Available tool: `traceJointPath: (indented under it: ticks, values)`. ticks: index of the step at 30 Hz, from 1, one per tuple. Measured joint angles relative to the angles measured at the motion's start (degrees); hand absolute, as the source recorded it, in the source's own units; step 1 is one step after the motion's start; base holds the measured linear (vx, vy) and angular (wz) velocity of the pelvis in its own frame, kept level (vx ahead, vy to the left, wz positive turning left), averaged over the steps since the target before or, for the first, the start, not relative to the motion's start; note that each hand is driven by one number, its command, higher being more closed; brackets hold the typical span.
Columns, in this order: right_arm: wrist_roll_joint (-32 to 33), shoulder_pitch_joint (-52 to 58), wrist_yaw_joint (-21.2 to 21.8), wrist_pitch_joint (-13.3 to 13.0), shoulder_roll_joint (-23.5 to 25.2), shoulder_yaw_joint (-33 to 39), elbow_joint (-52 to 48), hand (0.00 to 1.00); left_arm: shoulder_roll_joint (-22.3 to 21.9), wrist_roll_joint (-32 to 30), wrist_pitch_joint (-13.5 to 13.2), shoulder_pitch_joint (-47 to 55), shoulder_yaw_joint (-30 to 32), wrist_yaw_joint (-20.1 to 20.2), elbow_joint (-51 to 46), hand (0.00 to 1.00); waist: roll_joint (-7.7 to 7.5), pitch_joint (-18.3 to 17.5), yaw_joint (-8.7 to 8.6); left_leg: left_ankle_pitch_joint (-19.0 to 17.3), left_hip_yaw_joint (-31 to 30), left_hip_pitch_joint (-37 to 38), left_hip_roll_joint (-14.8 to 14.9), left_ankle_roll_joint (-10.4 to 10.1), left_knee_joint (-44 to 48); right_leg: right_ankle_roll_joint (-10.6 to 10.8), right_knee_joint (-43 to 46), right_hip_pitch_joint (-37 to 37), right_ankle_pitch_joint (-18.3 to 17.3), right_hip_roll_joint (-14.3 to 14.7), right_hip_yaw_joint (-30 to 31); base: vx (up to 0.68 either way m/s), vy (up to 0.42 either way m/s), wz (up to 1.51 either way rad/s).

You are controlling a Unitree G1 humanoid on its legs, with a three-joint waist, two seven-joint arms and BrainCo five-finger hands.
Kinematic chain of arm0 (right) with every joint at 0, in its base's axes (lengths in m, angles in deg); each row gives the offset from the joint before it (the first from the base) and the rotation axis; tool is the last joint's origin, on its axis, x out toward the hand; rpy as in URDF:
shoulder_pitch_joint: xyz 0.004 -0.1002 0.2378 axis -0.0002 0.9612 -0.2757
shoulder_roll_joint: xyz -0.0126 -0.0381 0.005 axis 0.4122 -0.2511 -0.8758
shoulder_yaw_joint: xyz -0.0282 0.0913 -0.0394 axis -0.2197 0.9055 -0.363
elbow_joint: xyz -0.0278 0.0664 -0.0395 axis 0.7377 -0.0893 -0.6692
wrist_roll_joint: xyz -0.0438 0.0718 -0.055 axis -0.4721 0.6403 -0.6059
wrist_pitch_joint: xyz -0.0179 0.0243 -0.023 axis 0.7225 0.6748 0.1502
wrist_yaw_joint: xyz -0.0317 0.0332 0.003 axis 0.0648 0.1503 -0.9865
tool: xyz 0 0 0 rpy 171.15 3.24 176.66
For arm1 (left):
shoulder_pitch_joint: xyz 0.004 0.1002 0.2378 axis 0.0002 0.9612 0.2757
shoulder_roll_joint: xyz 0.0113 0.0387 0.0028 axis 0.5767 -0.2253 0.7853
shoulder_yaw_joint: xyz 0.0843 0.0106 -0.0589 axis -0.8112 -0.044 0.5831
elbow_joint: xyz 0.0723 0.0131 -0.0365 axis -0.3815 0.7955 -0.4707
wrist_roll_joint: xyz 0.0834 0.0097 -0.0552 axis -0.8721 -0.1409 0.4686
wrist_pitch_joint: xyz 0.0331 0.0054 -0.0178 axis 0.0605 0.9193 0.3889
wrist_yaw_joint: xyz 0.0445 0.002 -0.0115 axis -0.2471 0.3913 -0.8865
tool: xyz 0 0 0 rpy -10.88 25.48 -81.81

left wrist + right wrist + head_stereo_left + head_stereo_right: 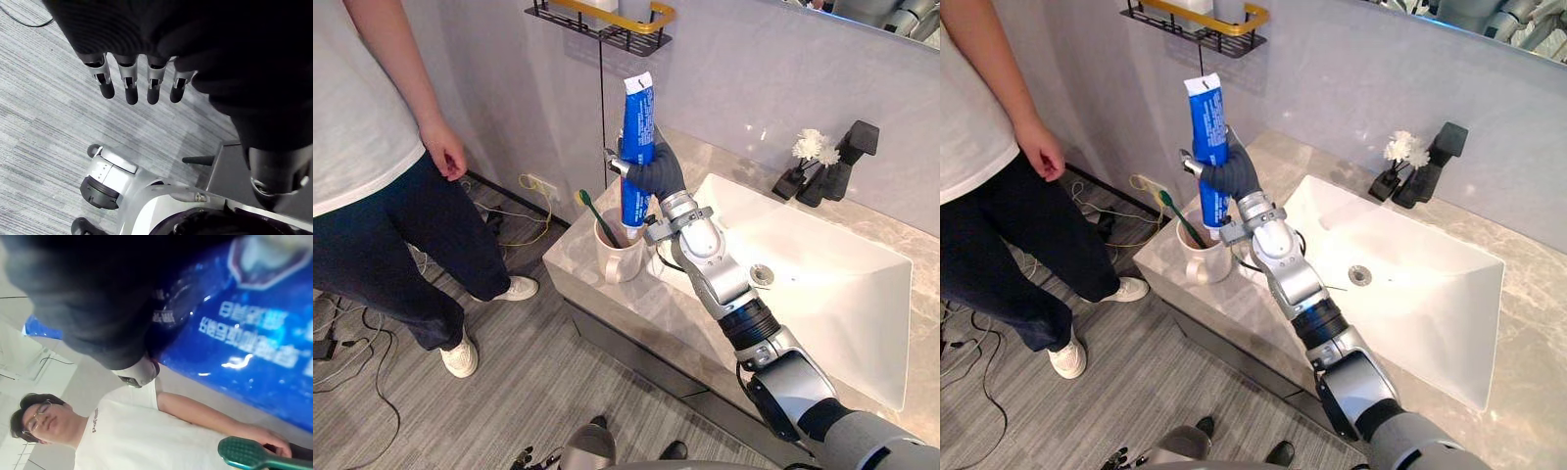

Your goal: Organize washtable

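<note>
One blue toothpaste tube point(637, 147) stands upright in the air over the front left corner of the washtable point(607, 299), with its crimped white end on top. The right hand point(658, 176) grasps it round the middle, fingers and thumb curled about the tube; the right wrist view shows the blue tube pressed close against the hand's dark cover. The tube's lower end reaches down to the mouth of a white cup point(619, 257) that stands on that corner. Whether the tube touches the cup cannot be told.

A green toothbrush point(597, 215) leans in the cup, head up, tilted toward the washtable's left edge and just beside the tube.

The white basin point(822, 264) is sunk into the stone top, with its drain point(761, 275) in the floor of the bowl. At the back edge, behind the basin, stands a black faucet point(847, 162), and just beside it are white flowers point(815, 149) in a small dark holder. A black wall shelf point(607, 27) with a gold rail hangs above the back left corner.

The left hand point(129, 83) hangs low over the grey floor point(44, 127), fingers straight and holding nothing.

A person point(372, 147) in a white shirt and dark trousers stands on the floor off the washtable's left end.
</note>
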Motion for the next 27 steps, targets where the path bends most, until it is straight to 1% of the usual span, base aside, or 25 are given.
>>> traceJointPath:
  ticks: [6,11,16,20,27]
  values:
    - [-0.01,-0.09,-0.14,0.06,0.1,-0.11,0.16,1.0,-0.01,-0.15,0.09,0.2,-0.08,1.23,0.88,0.0,0.28,0.13,0.29,0.0,-0.19,-0.15,-0.02,0.0,-0.01,0.09,0.01,-0.05,-0.16,0.0,-0.23,0.01,0.035,0.02]
    - [-0.01,-0.09,-0.3,0.06,0.19,-0.29,1.28,1.0,-0.33,-0.13,0.07,0.23,-0.11,1.26,0.9,0.0,0.66,0.16,1.36,0.0,-0.4,-0.8,-0.05,0.0,0.08,0.1,0.03,-0.57,-0.17,0.0,-0.43,0.0,0.034,0.02]
    - [-0.04,-0.09,-0.34,0.18,0.9,-1.52,2.72,1.0,-0.88,-0.1,0.1,1.1,-0.11,1.26,0.9,0.0,0.98,0.24,1.45,0.0,-0.79,-0.94,-0.12,0.0,0.08,0.16,0.12,-0.6,-0.22,-0.04,-0.74,0.01,0.036,0.04]
    - [-0.04,-0.09,-0.39,0.18,2.01,-1.53,2.72,1.0,-3.2,0.17,0.36,2.26,-0.06,1.04,1.17,0.0,1.02,0.25,1.6,0.0,-0.86,-0.93,-0.17,0.0,0.07,0.31,0.05,-0.6,-0.33,-0.1,-0.78,0.0,0.036,0.01]
    - [-0.05,-0.07,-0.38,0.18,2.56,-2.66,2.72,1.0,-3.36,0.16,0.39,2.24,-0.11,1.06,1.32,0.0,1.24,0.39,1.54,0.0,-0.94,-0.92,-0.16,0.0,0.08,0.32,0.05,-0.55,-0.41,-0.09,-0.88,0.0,0.015,0.01]
